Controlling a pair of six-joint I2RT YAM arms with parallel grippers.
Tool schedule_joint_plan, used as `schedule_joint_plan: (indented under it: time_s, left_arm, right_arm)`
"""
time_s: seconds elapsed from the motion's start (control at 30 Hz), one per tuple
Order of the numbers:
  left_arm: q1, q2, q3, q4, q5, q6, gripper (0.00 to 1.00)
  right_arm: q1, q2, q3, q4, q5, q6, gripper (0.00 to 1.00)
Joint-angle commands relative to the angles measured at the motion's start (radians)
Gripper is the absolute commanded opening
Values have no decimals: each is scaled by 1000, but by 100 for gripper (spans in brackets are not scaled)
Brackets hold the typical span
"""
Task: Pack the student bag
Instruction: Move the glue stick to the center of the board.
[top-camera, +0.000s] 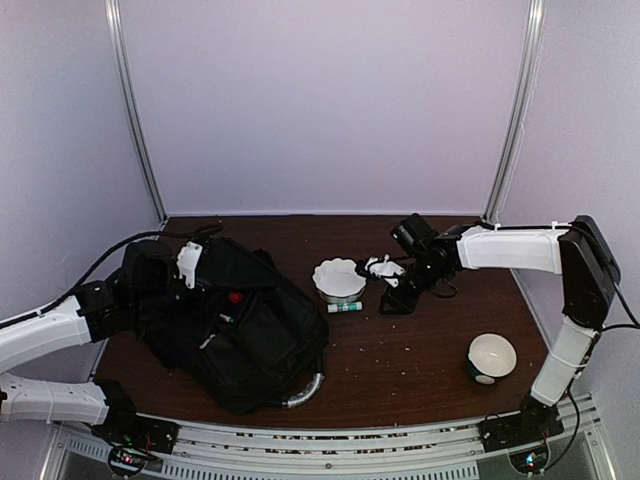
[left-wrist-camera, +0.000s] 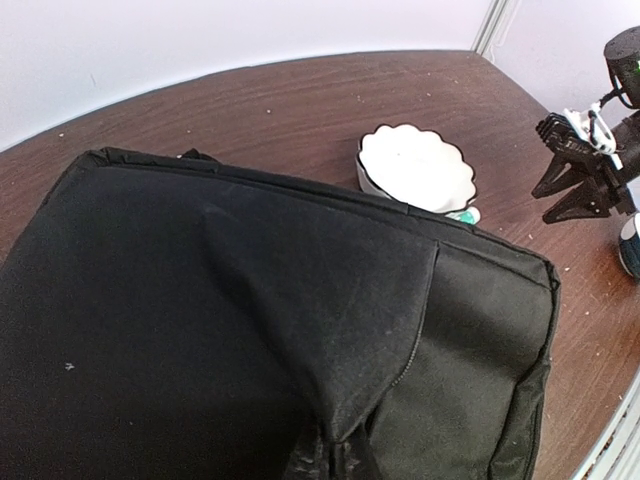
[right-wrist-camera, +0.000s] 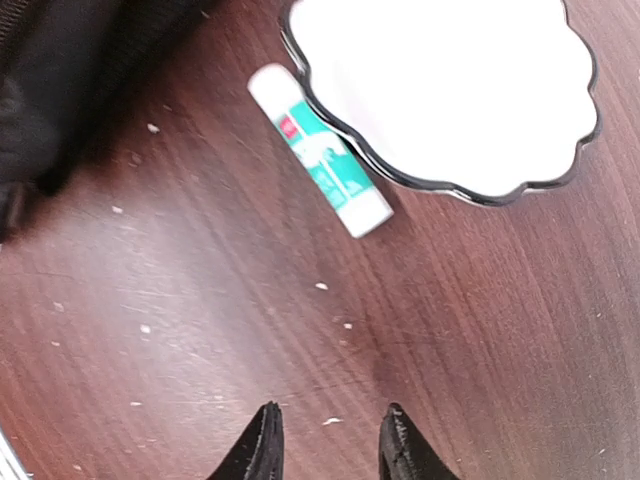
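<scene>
- The student bag (top-camera: 235, 330) lies slumped on the left half of the surface (top-camera: 410, 375), its silvery handle (top-camera: 305, 392) toward the near edge. Its mouth is visibly open.
- The left hand (top-camera: 190, 265) is clenched at the bag's far-left top. A tented fold in the left wrist view suggests it pinches the fabric, though its fingers are hidden.
- The right hand (right-wrist-camera: 328, 442) is released and empty, low over bare wood near the middle of the surface.
- A teal-and-white glue stick (right-wrist-camera: 320, 165) lies just beyond it, against the rim of a scalloped white bowl (right-wrist-camera: 450, 90).
- Risk: the stick is round and lies at a slant to the fingertips. A badly aligned close could roll it away or wedge it under the bowl's rim.
- Risk: with the bowl touching the stick, one finger may land on the rim, pushing the bowl or tipping it.
- Risk: the pinch on soft cloth looks shallow. If it slips, the bag sags shut and nothing can be dropped in.
- Risk: the right arm must cross toward the left arm, so they could crowd each other over the bag.
- A round white bowl (top-camera: 491, 357) near the right edge sits well apart.
</scene>
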Motion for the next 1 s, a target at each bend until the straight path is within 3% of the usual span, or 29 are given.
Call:
schedule_joint_plan:
  time_s: [0.0,0.63,0.97]
  left_arm:
    - [-7,-9,73,141,18,15,0]
    - [-7,7,80,155,25,14,0]
    - [-7,19,75,172,27,20,0]
  right_arm:
    - [-8,54,28,-11,79,-71,35]
    - [-4,316,363,-228,95,-154,41]
    - [38,373,432,-285,109,-184,41]
